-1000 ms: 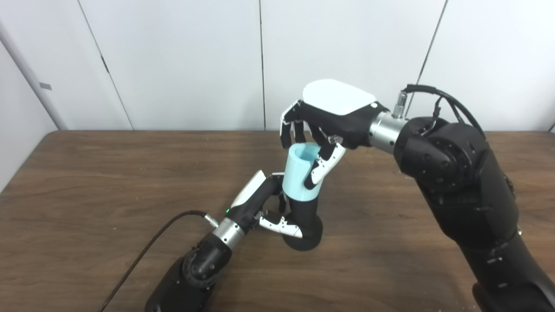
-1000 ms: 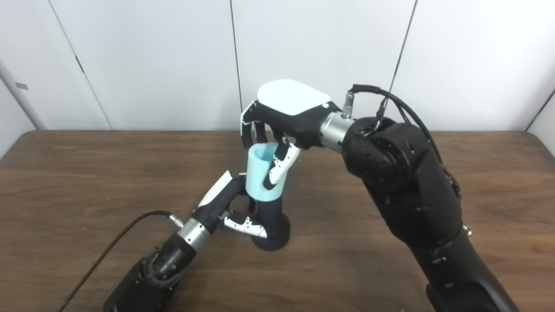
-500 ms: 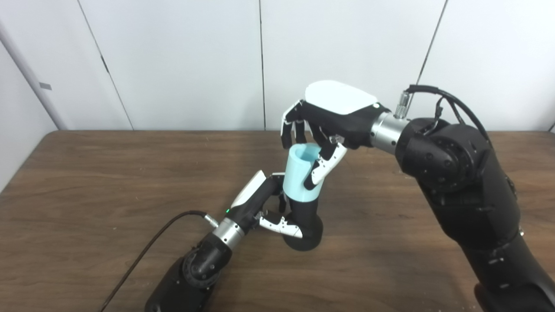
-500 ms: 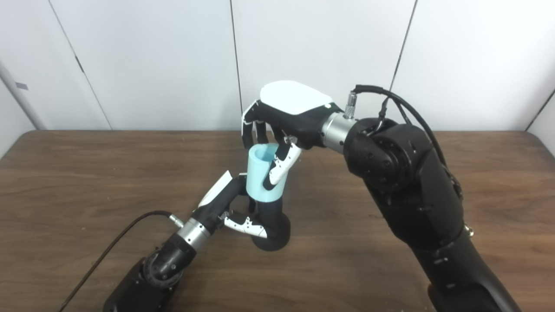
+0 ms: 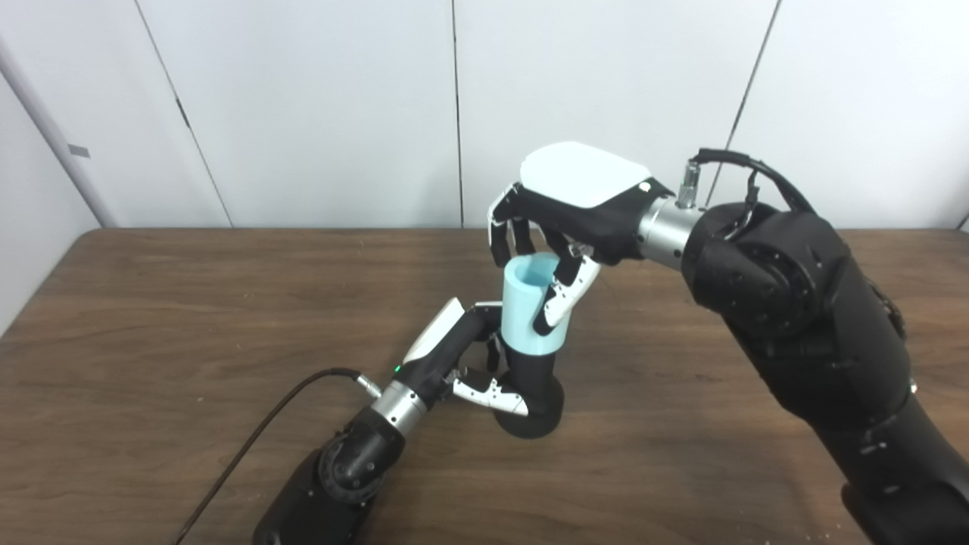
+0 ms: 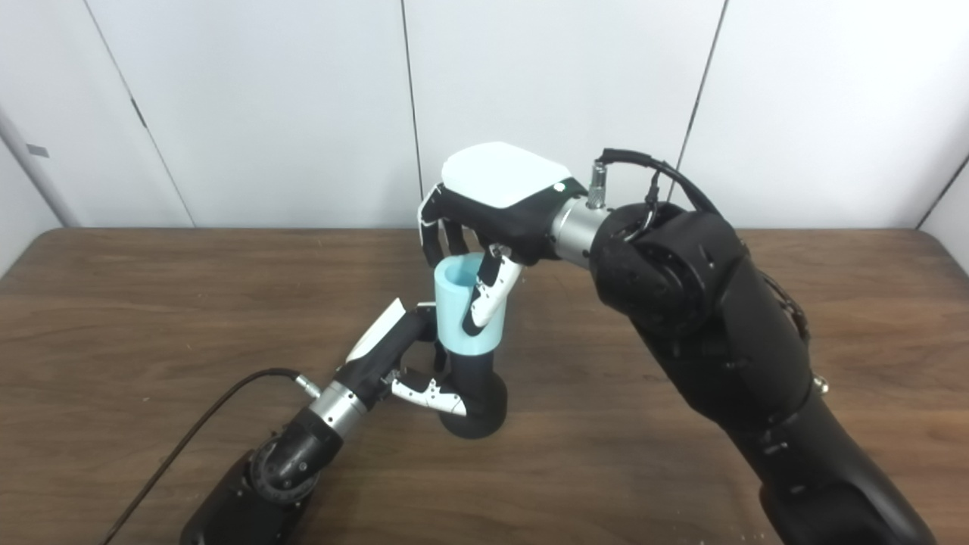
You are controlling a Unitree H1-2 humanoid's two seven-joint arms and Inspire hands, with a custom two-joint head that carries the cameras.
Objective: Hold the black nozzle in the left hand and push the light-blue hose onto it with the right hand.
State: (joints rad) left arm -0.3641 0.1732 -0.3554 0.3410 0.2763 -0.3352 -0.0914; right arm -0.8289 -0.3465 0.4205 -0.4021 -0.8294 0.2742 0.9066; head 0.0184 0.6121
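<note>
The black nozzle point(image 5: 535, 393) stands upright on the brown table point(image 5: 151, 318), its wide base on the wood. My left hand point(image 5: 462, 356) is shut on its stem from the left, fingers wrapped around it. The light-blue hose point(image 5: 530, 306) sits on top of the nozzle's stem, open end up and nearly upright. My right hand point(image 5: 564, 219) comes from above and is shut on the hose, fingers point(image 5: 560, 295) down its right side and others behind its rim. The same pair shows in the right eye view as hose point(image 6: 462, 314) on nozzle point(image 6: 473, 397).
A black cable point(image 5: 257, 439) runs from my left wrist to the front edge of the table. My bulky right forearm point(image 5: 795, 318) fills the right side. White wall panels stand behind the table's far edge.
The hose has straightened from a slight tilt to nearly upright and shifted a little right. My right hand and arm have moved slightly left and down. The left hand is still.
</note>
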